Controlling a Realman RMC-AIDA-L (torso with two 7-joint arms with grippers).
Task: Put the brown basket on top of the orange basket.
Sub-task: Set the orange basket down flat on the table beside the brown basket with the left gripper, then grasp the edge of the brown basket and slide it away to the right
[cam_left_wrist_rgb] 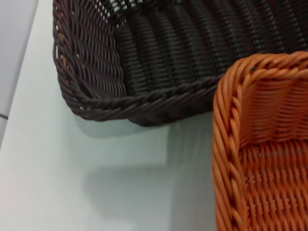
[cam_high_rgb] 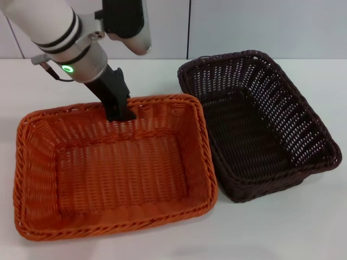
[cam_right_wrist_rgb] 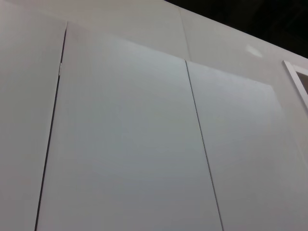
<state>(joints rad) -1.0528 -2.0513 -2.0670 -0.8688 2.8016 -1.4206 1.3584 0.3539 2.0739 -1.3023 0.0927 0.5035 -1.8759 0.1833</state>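
Observation:
The orange basket (cam_high_rgb: 111,165) lies at the front left of the white table, with nothing in it. The brown basket (cam_high_rgb: 255,127) rests just to its right and slightly farther back, also holding nothing, and its long side nearly touches the orange basket's short side. My left gripper (cam_high_rgb: 120,112) reaches down from the upper left to the middle of the orange basket's far rim. In the left wrist view a corner of the orange basket (cam_left_wrist_rgb: 269,159) shows beside a corner of the brown basket (cam_left_wrist_rgb: 159,53). My right arm is out of the head view.
The white table (cam_high_rgb: 282,233) runs around both baskets, with bare surface at the front right and behind the brown basket. A pale panelled wall (cam_high_rgb: 260,27) closes the back. The right wrist view shows only wall panels (cam_right_wrist_rgb: 125,134).

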